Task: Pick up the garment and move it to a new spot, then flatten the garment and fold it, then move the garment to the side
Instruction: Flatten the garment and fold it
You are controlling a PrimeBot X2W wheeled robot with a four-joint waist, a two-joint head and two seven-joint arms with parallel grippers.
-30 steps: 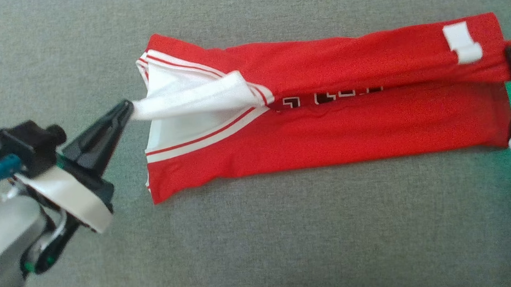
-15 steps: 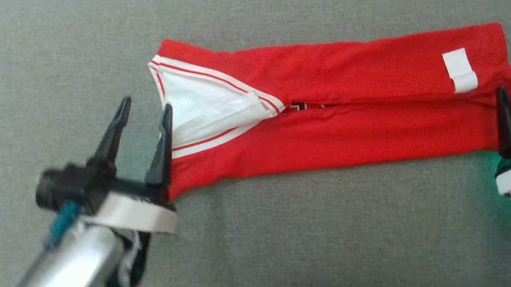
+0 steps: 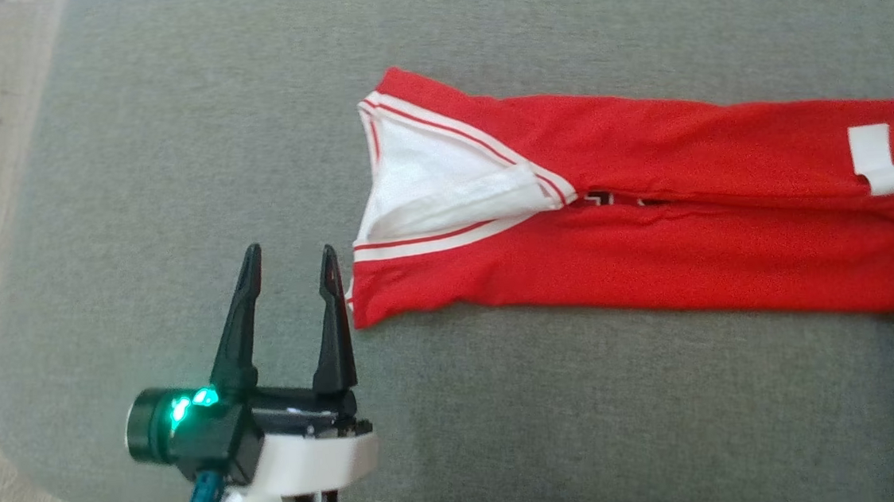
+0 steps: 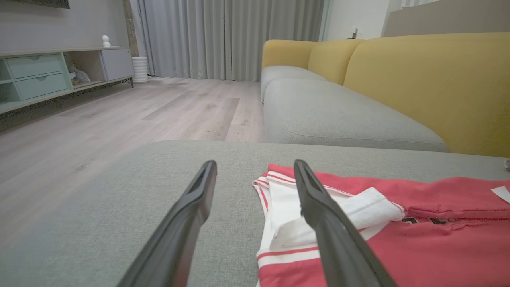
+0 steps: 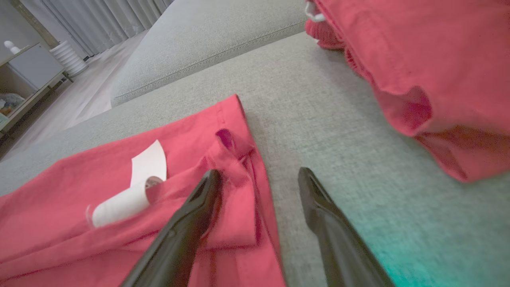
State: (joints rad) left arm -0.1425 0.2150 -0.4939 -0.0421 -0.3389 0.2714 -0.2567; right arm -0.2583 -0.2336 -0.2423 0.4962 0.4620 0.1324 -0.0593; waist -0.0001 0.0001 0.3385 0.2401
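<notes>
Red garment [image 3: 655,258] is laid folded lengthwise on grey cushion [image 3: 170,185], centre to 3 o'clock. Left gripper [image 3: 288,255] at 7 o'clock and right gripper [image 5: 259,175] at 3 o'clock are spread wide, nothing gripped.

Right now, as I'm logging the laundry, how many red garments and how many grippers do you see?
Red garments: 2, the jersey and a second garment
Grippers: 2, left gripper and right gripper, both open
Total: 4
</notes>
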